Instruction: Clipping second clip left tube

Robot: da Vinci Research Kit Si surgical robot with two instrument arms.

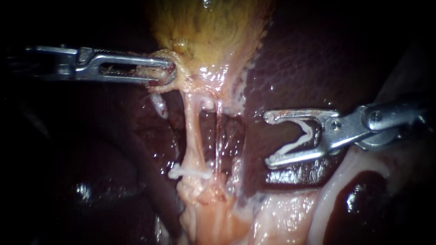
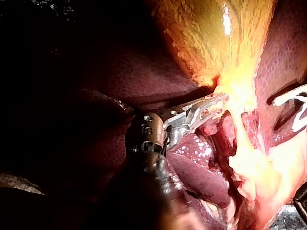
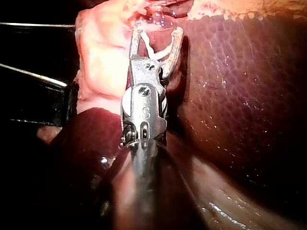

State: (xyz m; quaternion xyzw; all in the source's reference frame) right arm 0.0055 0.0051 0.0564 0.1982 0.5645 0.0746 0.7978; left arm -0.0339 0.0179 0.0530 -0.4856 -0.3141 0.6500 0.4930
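Observation:
The left tube (image 1: 193,131) runs pale from the gallbladder (image 1: 209,31) neck down to fatty tissue. A white clip (image 1: 188,173) sits across its lower end. My left instrument (image 1: 169,72) has its jaws shut on tissue at the gallbladder neck, also seen in the left wrist view (image 2: 221,100). My right instrument (image 1: 270,139) stands to the right of both tubes, apart from them. Its jaws are wide apart, with an open white clip (image 1: 299,136) seated between them and touching both. In the right wrist view this loaded clip (image 3: 160,48) shows between the jaws (image 3: 156,29).
A thinner right tube (image 1: 218,136) runs beside the left one. Dark red liver (image 1: 318,59) lies behind and to the right of the tubes, under my right instrument. Pale fatty tissue (image 1: 281,213) spreads below.

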